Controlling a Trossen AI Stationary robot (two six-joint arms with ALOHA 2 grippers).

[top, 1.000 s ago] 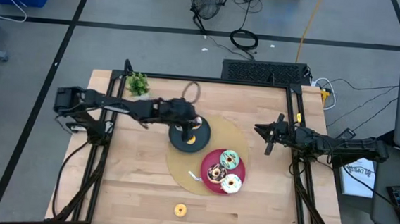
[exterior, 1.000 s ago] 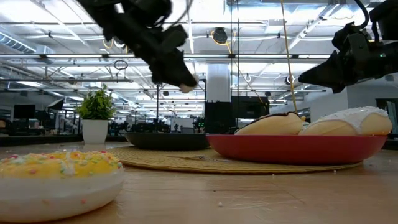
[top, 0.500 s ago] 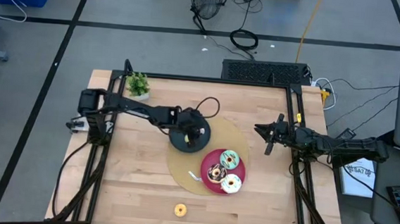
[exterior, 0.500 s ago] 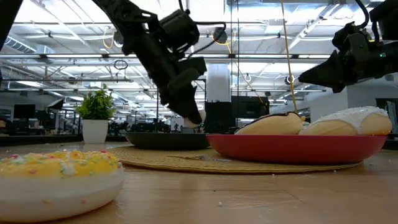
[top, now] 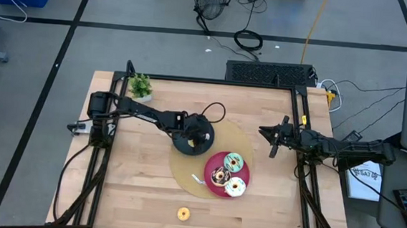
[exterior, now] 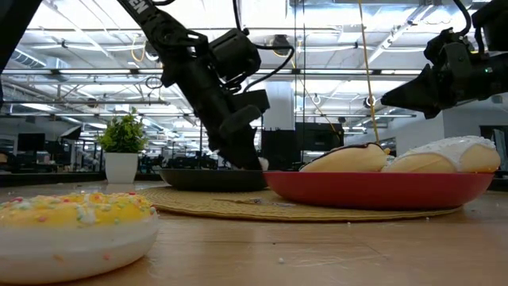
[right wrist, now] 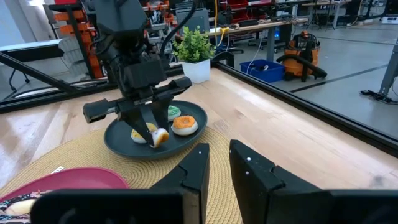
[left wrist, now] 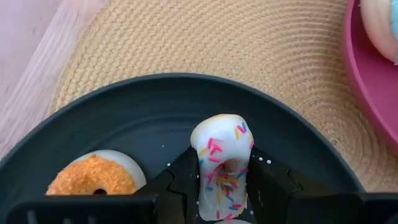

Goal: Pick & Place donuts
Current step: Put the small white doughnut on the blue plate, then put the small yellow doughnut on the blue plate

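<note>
Your left tool (left wrist: pixel 225 186) is pinching a white sprinkled donut (left wrist: pixel 222 163) over the black plate (left wrist: pixel 149 106).

You hold the donut upright on edge between both fingers, low above the plate's floor; an orange donut (left wrist: pixel 94 178) lies flat beside it in the same plate. The plate sits on the woven mat (top: pixel 239 142) next to the red plate (top: pixel 214 163) carrying three larger donuts. A yellow donut (top: pixel 183 213) lies alone on the surface. Your right tool (right wrist: pixel 217 171) waits slightly open, well apart.
</note>
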